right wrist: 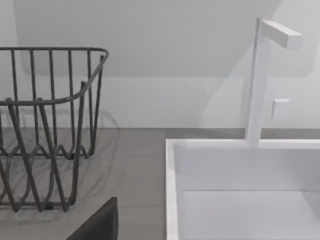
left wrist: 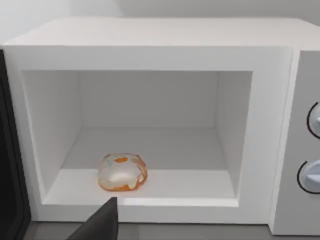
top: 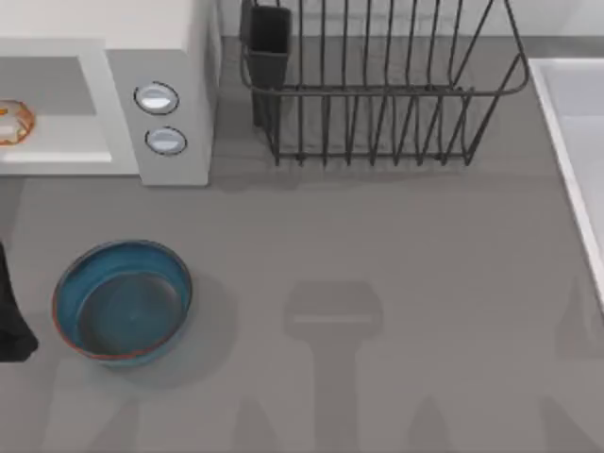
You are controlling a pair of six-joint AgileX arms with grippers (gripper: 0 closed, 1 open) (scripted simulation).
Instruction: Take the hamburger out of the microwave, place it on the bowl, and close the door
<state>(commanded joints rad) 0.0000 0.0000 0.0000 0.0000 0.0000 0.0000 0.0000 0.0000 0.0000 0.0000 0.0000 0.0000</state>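
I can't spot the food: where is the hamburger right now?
The hamburger sits inside the open microwave, near its front edge, at the top view's far left.

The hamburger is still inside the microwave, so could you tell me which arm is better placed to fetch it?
Left, probably. Its wrist camera faces the open microwave with the hamburger close ahead. The right wrist view looks at the dish rack and sink instead.

A black wire dish rack (top: 377,90) stands at the back of the grey table (top: 377,311). A white sink (right wrist: 240,190) with a tall faucet (right wrist: 260,75) sits at the right edge.
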